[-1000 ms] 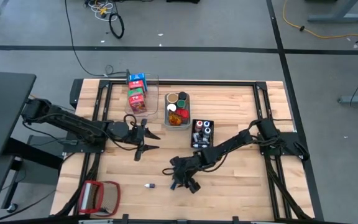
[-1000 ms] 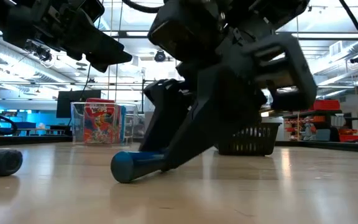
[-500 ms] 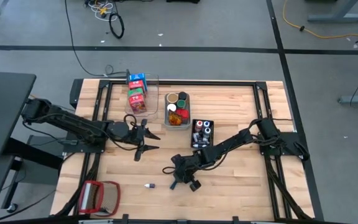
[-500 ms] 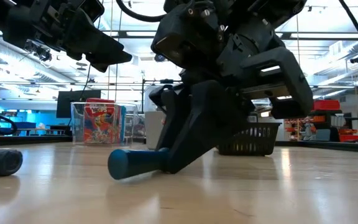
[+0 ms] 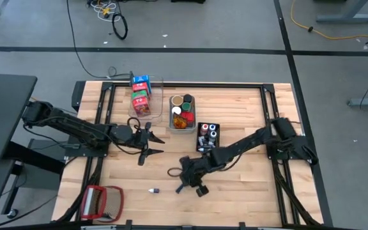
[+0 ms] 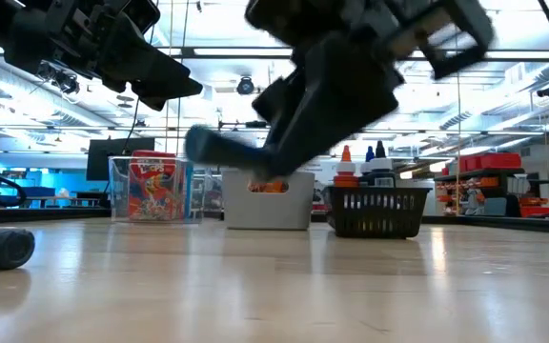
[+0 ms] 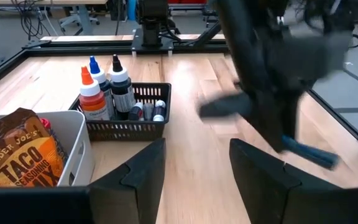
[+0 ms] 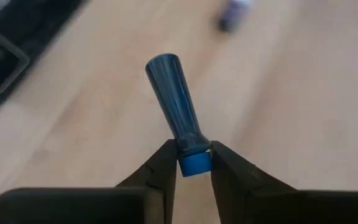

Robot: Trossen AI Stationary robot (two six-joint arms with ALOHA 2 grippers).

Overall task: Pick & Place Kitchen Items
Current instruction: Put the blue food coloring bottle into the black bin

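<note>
Tabletop: three bins (image 5: 182,121), two bottles (image 8: 178,119).

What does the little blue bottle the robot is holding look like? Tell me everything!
The small dark-blue bottle with a bright blue cap looks like smooth, shiny plastic, slim and widening toward its rounded far end. The right gripper has its jaws shut on the capped neck. The bottle sticks out sideways, lifted off the pale wooden table, in front of the grey bin. Nothing else touches it.

Bare table (image 5: 235,108) lies open right of the black bin (image 5: 207,137); the left tool (image 5: 151,144) hangs beside the clear bin (image 5: 147,96).
</note>
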